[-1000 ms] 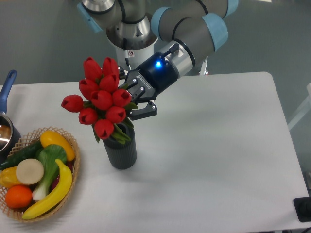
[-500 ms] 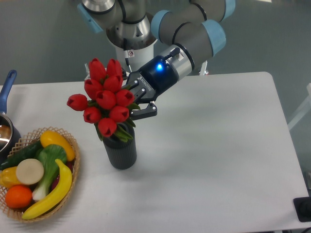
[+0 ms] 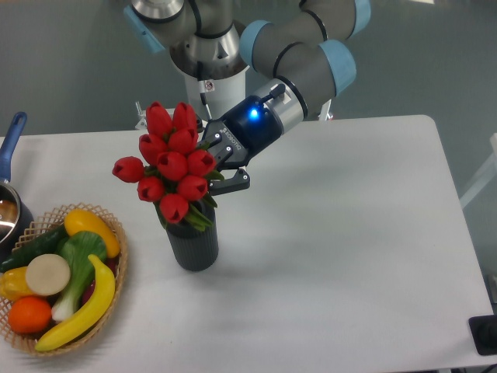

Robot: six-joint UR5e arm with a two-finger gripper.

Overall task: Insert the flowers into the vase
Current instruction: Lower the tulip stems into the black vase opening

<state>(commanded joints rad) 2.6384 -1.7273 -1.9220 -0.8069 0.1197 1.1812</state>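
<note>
White bench (image 3: 349, 233) carries the vase (image 3: 192, 242) — flowers (image 3: 172, 171) stems in its mouth, gripper (image 3: 221, 162) jaws pinching the bunch.

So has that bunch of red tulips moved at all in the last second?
Yes. The tulips have shifted right and slightly down, now more squarely over the ribbed grey vase, which has stayed put.

Red flowers (image 3: 172, 167), ribbed dark-grey vase (image 3: 193, 244)
</note>
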